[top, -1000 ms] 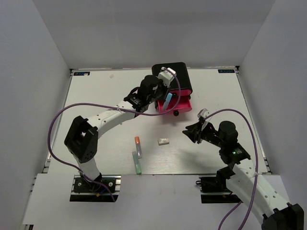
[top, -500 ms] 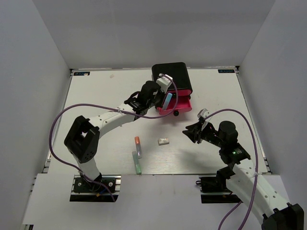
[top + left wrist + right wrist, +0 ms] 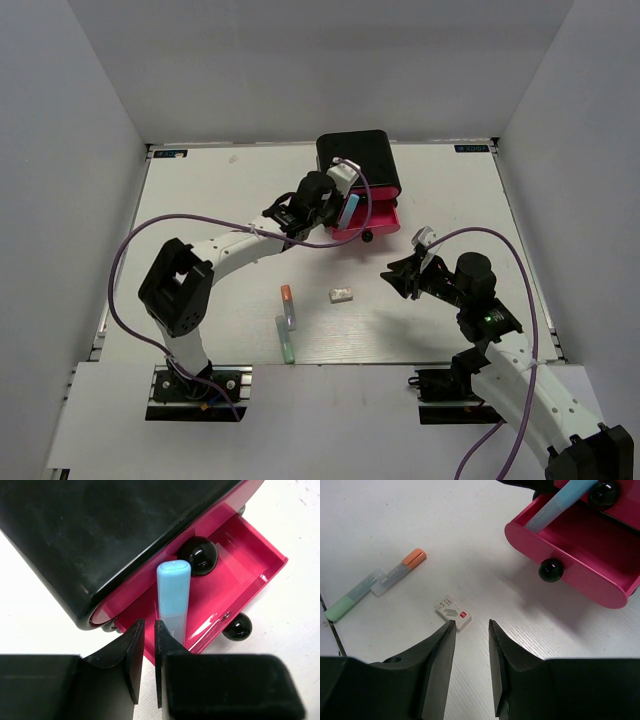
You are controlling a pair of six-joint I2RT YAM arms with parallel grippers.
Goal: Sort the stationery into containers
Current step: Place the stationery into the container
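A black cabinet (image 3: 358, 160) stands at the back, its bottom pink drawer (image 3: 378, 222) pulled open. A light blue stick (image 3: 348, 210) leans upright in that drawer against the cabinet front; it also shows in the left wrist view (image 3: 173, 600). My left gripper (image 3: 149, 625) is just in front of the drawer, nearly shut and empty, with the stick beside its right finger. My right gripper (image 3: 471, 624) is open and empty above the table, near the white eraser (image 3: 453, 612). An orange-capped stick (image 3: 400, 571) and a teal stick (image 3: 350, 600) lie on the table.
The cabinet (image 3: 100, 530) has round black knobs (image 3: 199, 555), one on the open drawer's front (image 3: 551, 570). The eraser (image 3: 341, 294), orange stick (image 3: 287, 303) and teal stick (image 3: 285, 340) lie near the table's front edge. White walls enclose the table on three sides.
My left gripper has come down lower beside the drawer. The blue stick stays leaning in the drawer. The right arm has not moved.
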